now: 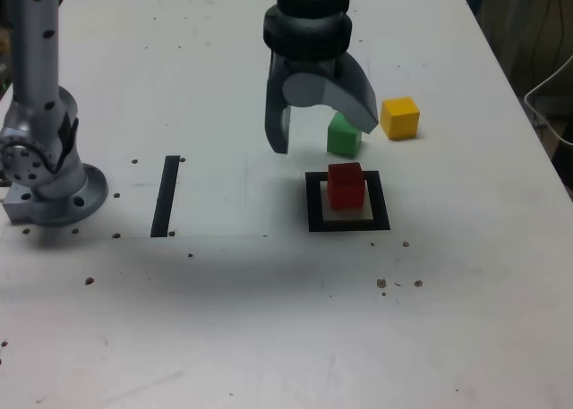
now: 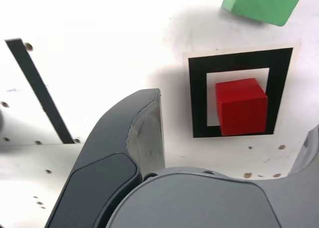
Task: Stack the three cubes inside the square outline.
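Exterior view, left to right: pincer (image 1: 324, 140) spread open, nothing held, raised above table; red cube (image 1: 346, 187) in black square (image 1: 386, 200); green cube (image 1: 344, 135) behind it, likely next, partly hidden by pincer's right finger; yellow cube (image 1: 400, 119) rightmost.

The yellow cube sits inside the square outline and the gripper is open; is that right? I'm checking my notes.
Not the yellow cube: the exterior view shows the red cube inside the square outline. The gripper is open, as you say.
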`<action>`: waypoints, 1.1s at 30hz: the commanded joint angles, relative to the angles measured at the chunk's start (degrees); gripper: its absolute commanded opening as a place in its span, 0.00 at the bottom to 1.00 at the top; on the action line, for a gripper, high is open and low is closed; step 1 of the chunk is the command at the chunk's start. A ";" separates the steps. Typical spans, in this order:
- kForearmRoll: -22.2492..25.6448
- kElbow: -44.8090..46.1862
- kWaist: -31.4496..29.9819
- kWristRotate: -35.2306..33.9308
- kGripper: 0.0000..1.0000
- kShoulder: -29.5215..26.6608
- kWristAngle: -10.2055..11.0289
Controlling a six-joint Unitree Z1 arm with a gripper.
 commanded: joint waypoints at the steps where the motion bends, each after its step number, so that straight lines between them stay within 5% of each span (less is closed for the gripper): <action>1: 0.20 -0.13 0.27 1.02 1.00 0.11 0.28; 24: 9.76 -14.43 7.44 14.04 1.00 4.16 5.83; 33: 10.44 -15.45 9.03 19.75 1.00 5.70 10.79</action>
